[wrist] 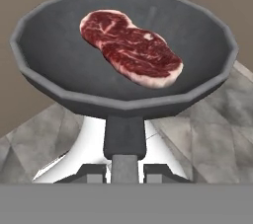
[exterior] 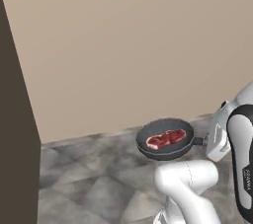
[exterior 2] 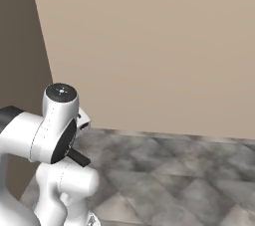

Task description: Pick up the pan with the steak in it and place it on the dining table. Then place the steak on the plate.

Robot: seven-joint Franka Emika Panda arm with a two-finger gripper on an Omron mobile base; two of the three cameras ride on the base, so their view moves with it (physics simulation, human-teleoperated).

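Pan (wrist: 64, 55) handle clamped in end effector (wrist: 125, 171) — steak (wrist: 129, 48) inside, held above floor

The pan (wrist: 59, 60) looks like matt dark grey metal, smooth inside. The steak (wrist: 129, 48) is glossy, marbled red meat. The floor (exterior: 89, 178) shows mottled grey stone tiles.

Pan (exterior: 165, 139) handle end behind arm

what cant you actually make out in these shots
- Gripper: hand view, fingertips cut off by the bottom band; it is shut on the pan handle.
- Pan handle: left base view, its far end hidden behind the arm.
- Steak underside: hidden against the pan.
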